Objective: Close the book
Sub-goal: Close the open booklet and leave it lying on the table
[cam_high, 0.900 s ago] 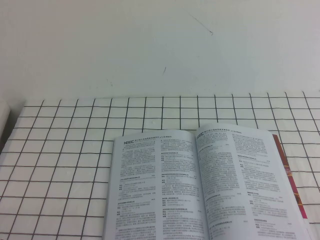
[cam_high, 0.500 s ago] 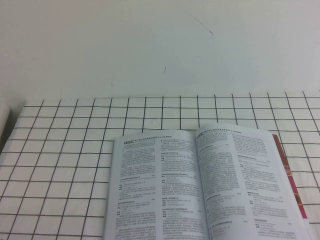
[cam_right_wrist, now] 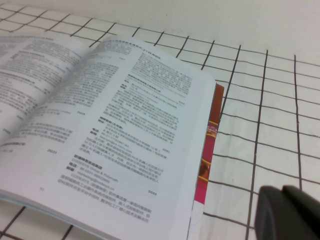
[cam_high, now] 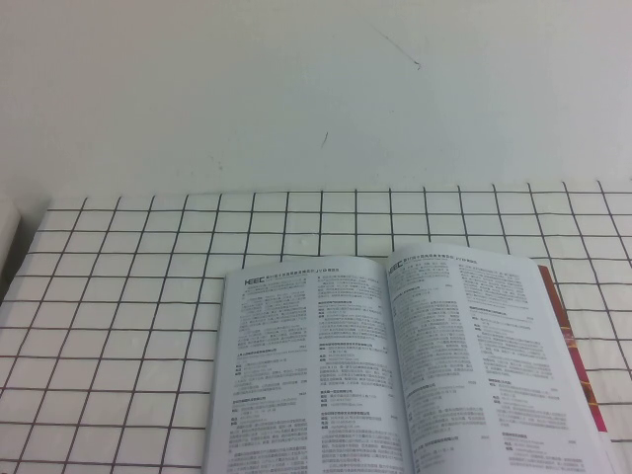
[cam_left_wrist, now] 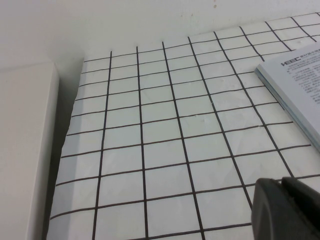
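An open book (cam_high: 395,365) lies flat on the checked tablecloth (cam_high: 128,296) at the front right, both printed pages facing up. Its red back cover (cam_high: 578,365) sticks out along the right side. Neither arm shows in the high view. In the left wrist view my left gripper (cam_left_wrist: 281,184) hovers low over bare cloth, left of the book's near corner (cam_left_wrist: 300,85), its dark fingers together and empty. In the right wrist view my right gripper (cam_right_wrist: 282,192) sits just right of the book (cam_right_wrist: 115,125) and its red cover edge (cam_right_wrist: 210,145), fingers together, holding nothing.
A white block (cam_left_wrist: 25,150) stands off the cloth's left edge, and its corner (cam_high: 5,227) shows in the high view. A white wall (cam_high: 316,89) runs behind the table. Bare cloth stretches left of the book and behind it.
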Robot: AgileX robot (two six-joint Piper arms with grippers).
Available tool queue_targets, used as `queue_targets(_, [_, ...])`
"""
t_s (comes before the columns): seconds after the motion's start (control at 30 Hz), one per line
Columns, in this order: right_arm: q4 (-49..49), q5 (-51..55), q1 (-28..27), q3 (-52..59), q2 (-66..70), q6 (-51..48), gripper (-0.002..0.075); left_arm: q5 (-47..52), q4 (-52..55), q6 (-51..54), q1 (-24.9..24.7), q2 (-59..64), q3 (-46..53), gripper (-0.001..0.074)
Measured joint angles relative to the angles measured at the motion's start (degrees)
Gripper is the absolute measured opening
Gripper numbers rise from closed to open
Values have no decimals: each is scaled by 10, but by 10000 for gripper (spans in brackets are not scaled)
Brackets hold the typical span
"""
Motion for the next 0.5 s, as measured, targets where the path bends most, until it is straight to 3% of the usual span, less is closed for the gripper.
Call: queue_targets(0.5, [0,-34,0,4,0,0,-3,-35,-2,0,0,0,2,-3])
